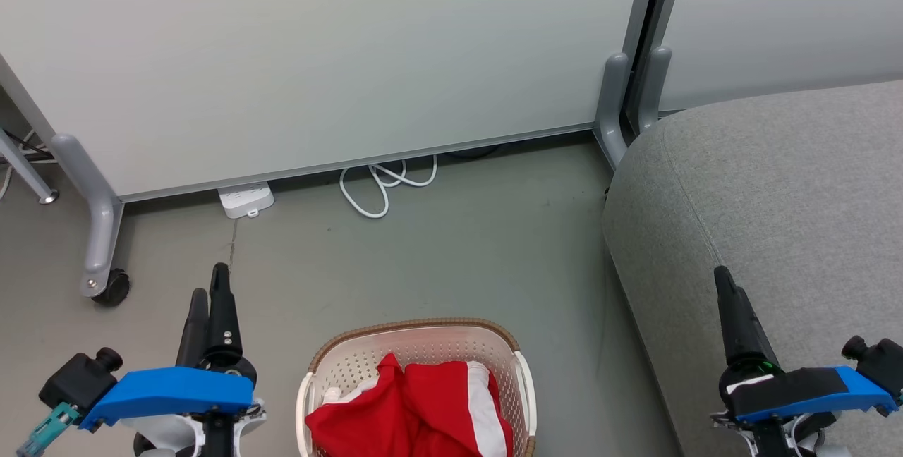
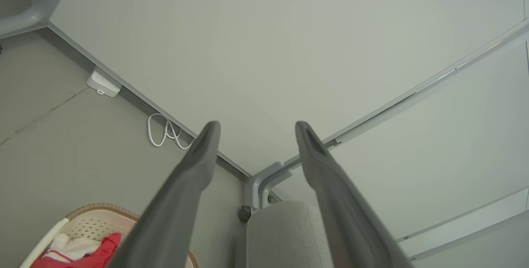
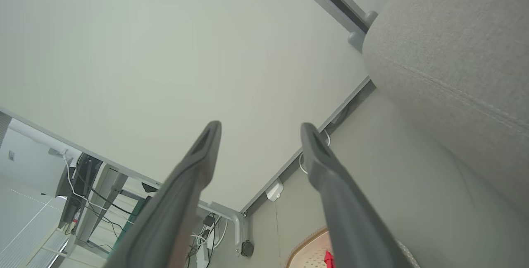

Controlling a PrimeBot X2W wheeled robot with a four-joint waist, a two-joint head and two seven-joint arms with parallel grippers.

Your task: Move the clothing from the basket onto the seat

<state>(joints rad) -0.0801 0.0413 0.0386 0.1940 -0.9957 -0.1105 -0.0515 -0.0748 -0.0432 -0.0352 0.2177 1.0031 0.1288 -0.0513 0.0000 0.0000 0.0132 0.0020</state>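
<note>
Left gripper (image 2: 254,129) and right gripper (image 3: 258,129) held fingers wide, empty; I judged the soft red white-striped clothing (image 1: 423,407) in the cream perforated plastic basket (image 1: 423,350) limp, light, best pinched at its raised fold.

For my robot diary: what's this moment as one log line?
clothing: in basket | seat: right of basket | left gripper: open | right gripper: open

clothing (image 1: 416,407) in basket (image 1: 416,331), seat (image 1: 776,210) to its right
</note>
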